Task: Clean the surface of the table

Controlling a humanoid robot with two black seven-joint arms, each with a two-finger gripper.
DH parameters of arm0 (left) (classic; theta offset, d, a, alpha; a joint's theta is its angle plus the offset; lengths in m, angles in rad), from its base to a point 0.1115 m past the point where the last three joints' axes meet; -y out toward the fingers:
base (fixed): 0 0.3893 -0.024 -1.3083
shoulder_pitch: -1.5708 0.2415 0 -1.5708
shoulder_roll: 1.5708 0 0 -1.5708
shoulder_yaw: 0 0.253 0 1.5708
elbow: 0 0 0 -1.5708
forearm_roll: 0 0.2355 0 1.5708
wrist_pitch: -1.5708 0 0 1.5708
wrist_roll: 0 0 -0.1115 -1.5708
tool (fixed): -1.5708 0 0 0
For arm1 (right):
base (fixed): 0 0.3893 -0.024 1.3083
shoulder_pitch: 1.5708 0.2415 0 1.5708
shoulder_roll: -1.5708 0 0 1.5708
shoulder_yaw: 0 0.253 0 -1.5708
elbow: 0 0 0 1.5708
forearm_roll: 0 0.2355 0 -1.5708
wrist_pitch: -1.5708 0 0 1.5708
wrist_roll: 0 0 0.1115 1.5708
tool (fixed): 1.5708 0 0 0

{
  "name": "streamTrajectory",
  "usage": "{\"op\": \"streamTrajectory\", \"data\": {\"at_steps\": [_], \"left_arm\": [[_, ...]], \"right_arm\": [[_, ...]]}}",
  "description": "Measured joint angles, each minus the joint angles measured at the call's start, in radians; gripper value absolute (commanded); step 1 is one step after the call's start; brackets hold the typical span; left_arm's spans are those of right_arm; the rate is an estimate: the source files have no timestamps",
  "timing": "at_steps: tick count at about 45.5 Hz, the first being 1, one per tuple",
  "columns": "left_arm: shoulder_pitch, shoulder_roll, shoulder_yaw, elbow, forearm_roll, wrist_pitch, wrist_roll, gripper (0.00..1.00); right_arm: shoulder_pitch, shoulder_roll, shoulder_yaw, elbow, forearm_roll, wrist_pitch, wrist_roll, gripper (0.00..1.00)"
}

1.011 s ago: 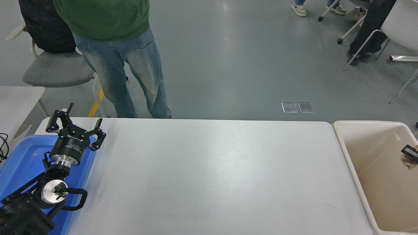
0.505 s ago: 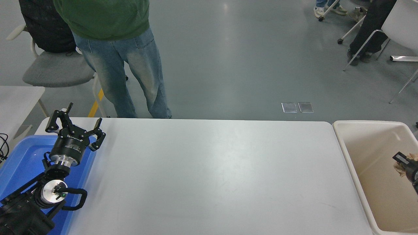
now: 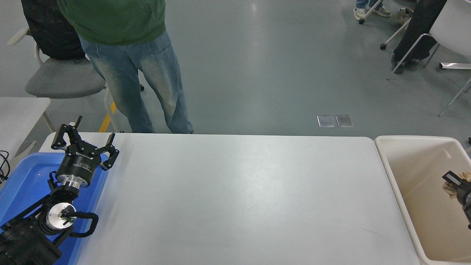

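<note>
The table (image 3: 235,198) spreads wide before me, stiff, smooth, matte white, nothing to grip, only to wipe. My right pincer (image 3: 456,184) clenches crumpled brownish paper (image 3: 449,188) over the cream tub (image 3: 404,184) at right. My left pincer (image 3: 85,141) rests released above the blue tray (image 3: 22,176).

Left hand (image 3: 84,143) splayed; right hand (image 3: 456,184) clutching.

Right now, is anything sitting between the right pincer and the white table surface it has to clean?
Nothing visible on the table surface itself. The right pincer hangs over the cream tub with crumpled brownish material at its tip, so the tub's near wall lies between it and the tabletop.
</note>
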Motion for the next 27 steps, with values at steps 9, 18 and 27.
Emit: {"op": "streamTrajectory", "data": {"at_steps": [9,18,27], "left_arm": [[0.000,0.000,0.000,0.000,0.000,0.000,0.000,0.99],[0.000,0.000,0.001,0.000,0.000,0.000,0.000,0.99],[0.000,0.000,0.002,0.000,0.000,0.000,0.000,0.99]], "right_arm": [[-0.001,-0.002,0.001,-0.002,0.019,-0.007,0.000,1.00],[-0.001,-0.006,0.002,-0.004,0.062,-0.009,0.000,1.00],[0.004,-0.010,0.007,-0.005,0.090,-0.010,0.000,1.00]]}}
